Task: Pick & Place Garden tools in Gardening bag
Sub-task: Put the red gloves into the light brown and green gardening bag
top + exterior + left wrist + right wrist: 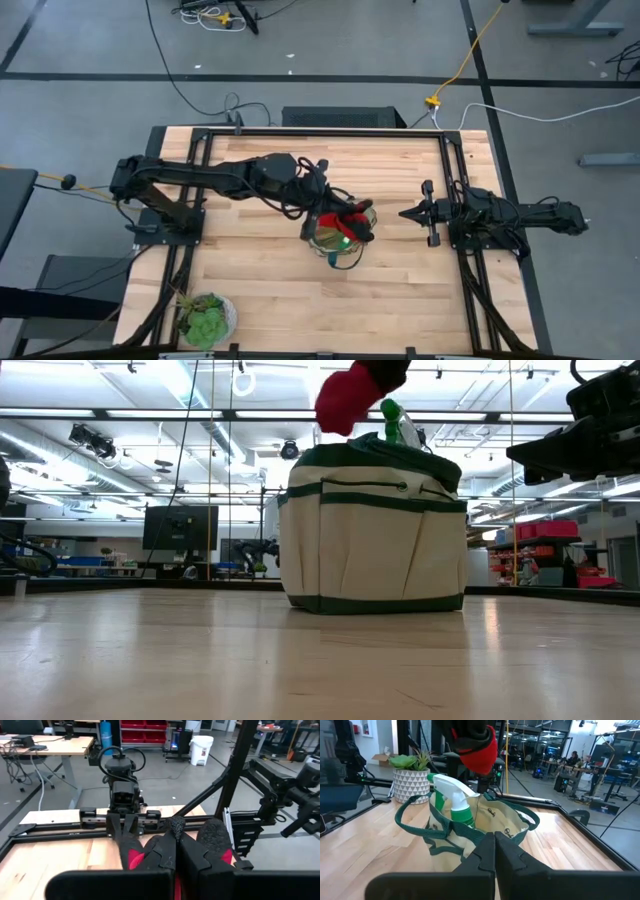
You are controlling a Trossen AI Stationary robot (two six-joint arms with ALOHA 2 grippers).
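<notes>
The tan gardening bag (342,238) with a dark green rim stands on the table's middle; it also shows in the low view (375,535). The green spray bottle with white nozzle (454,795) stands inside it. My left gripper (338,214) is shut on the red-and-black glove bundle (348,398) just above the bag's mouth. My right gripper (408,213) is shut and empty, to the right of the bag, pointing at it. The hand rakes do not show. My left gripper pinches the glove bundle between its two fingers (162,852); red cloth (134,858) and black textured cloth (215,836) bulge out on either side of them. The bundle's red end (479,751) hangs below the gripper, clear of the bag's rim and the spray bottle.
A green leafy plant in a white pot (205,318) stands at the table's near left corner. The bag's looped green handle (407,815) hangs out over its side. Black frame rails (455,170) run along the table's edges.
</notes>
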